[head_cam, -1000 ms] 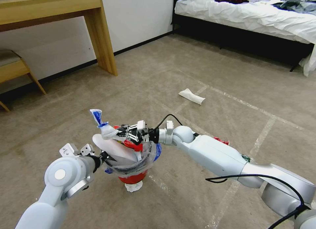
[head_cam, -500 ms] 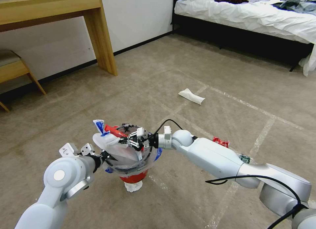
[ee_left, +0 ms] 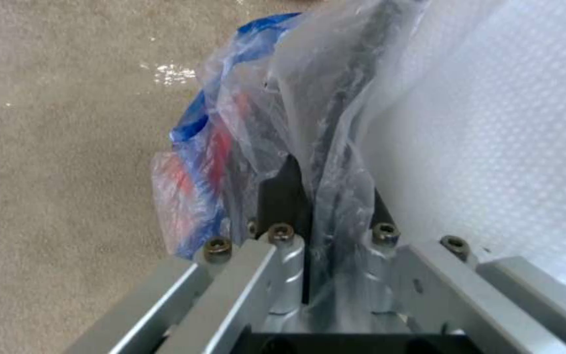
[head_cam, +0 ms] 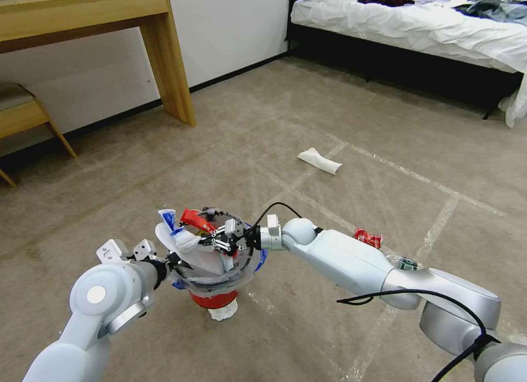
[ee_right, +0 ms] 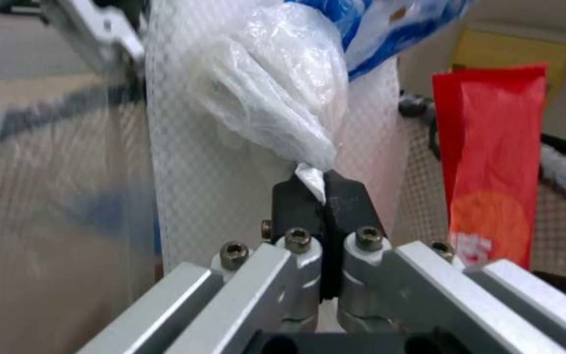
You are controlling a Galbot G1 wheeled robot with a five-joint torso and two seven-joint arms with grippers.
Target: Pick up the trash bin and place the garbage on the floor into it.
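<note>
The trash bin [head_cam: 217, 297] is a red bucket with a clear liner, lifted just above the floor [head_cam: 164, 168]. My left gripper [head_cam: 174, 261] is shut on its left rim and liner [ee_left: 322, 147]. Over the bin's mouth my right gripper [head_cam: 206, 240] is shut on a piece of garbage, a crumpled white and blue plastic bag [ee_right: 270, 98]. That bag [head_cam: 175, 234] is going down into the bin. A white slipper [ee_right: 184, 196] and a red wrapper [head_cam: 197, 220] stick up out of the bin.
Litter on the carpet: a white slipper [head_cam: 319, 161], a red wrapper [head_cam: 368, 237], a small bottle [head_cam: 403, 263] beside my right arm, and white paper [head_cam: 222, 312] under the bin. A wooden desk leg [head_cam: 173, 69] stands far left and a bed [head_cam: 406, 25] far right.
My right gripper has come down with the plastic bag, from above the rim into the bin's mouth. A red wrapper now stands up in the bin. The bin stays held.
</note>
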